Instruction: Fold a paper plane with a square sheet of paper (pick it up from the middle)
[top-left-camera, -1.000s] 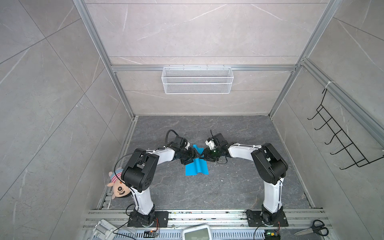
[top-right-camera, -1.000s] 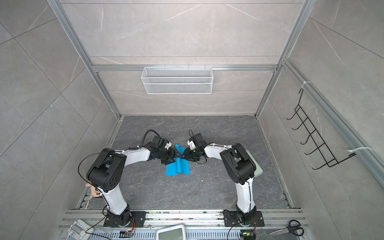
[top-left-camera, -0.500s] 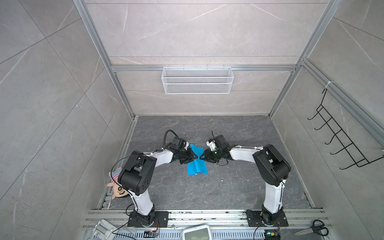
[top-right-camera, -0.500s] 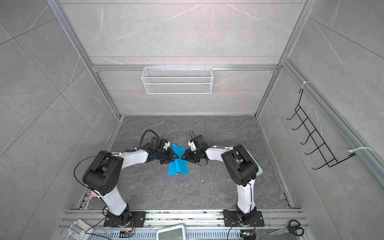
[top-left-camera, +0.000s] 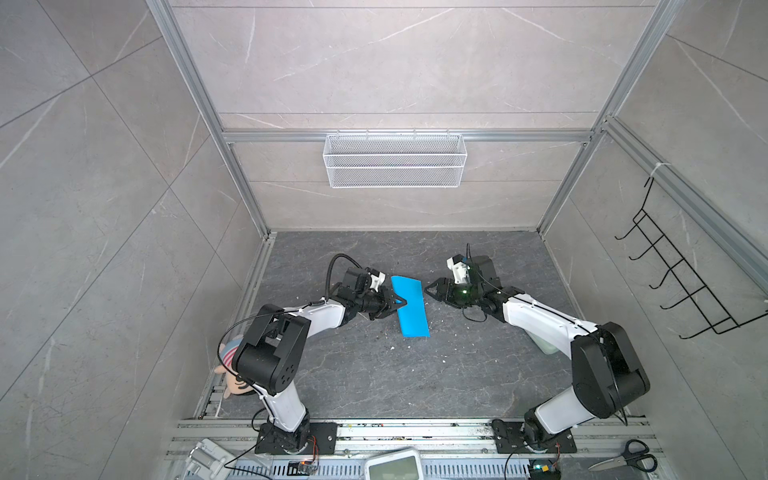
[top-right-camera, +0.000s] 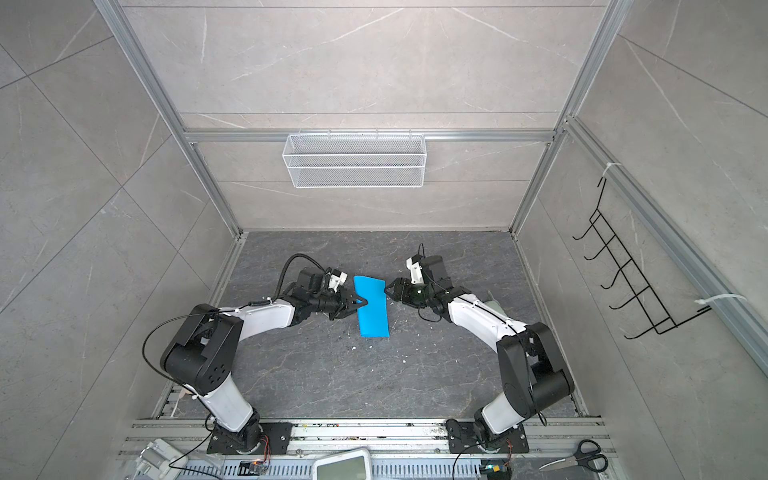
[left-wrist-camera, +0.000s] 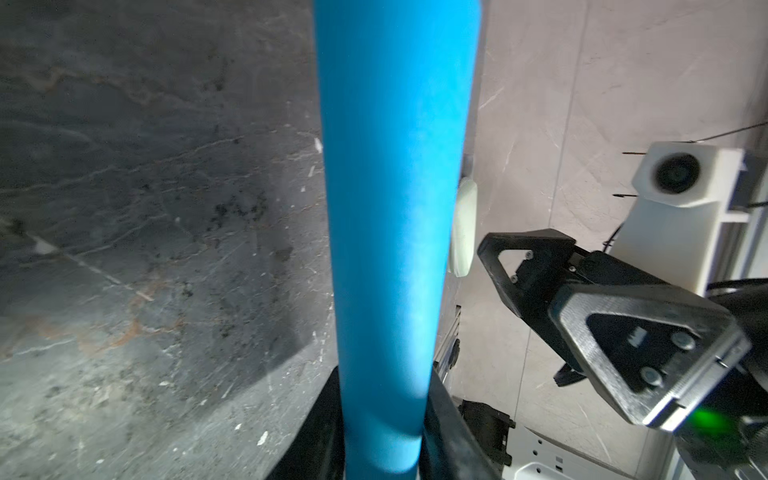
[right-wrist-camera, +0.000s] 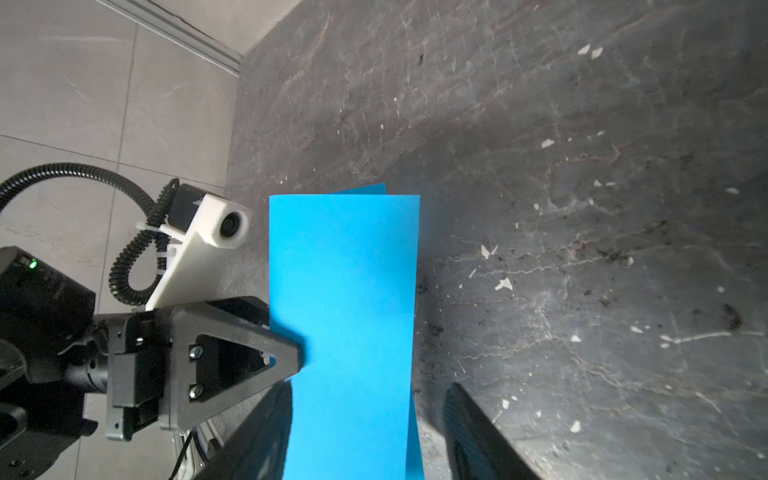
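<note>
The square sheet of paper (top-left-camera: 410, 309) (top-right-camera: 372, 309) is bright blue and folded in half into a long strip, low over the dark floor. My left gripper (top-left-camera: 398, 305) (top-right-camera: 360, 306) is shut on the strip's left edge near its middle. In the left wrist view the paper (left-wrist-camera: 395, 208) runs up from between the jaws. My right gripper (top-left-camera: 430, 289) (top-right-camera: 390, 289) stands open just right of the strip. In the right wrist view the paper (right-wrist-camera: 345, 291) lies between its spread fingers (right-wrist-camera: 478, 436), with a gap beside one of them. No paper plane is in view.
A white wire basket (top-left-camera: 395, 166) hangs on the back wall and a black hook rack (top-left-camera: 685, 291) on the right wall. A doll (top-left-camera: 232, 374) lies at the front left, scissors (top-left-camera: 623, 461) at the front right. White crumbs (top-left-camera: 419, 343) dot the floor.
The left gripper has shut on the paper's left edge. The right gripper has opened and drawn back to the right. The two arms now stand further apart.
</note>
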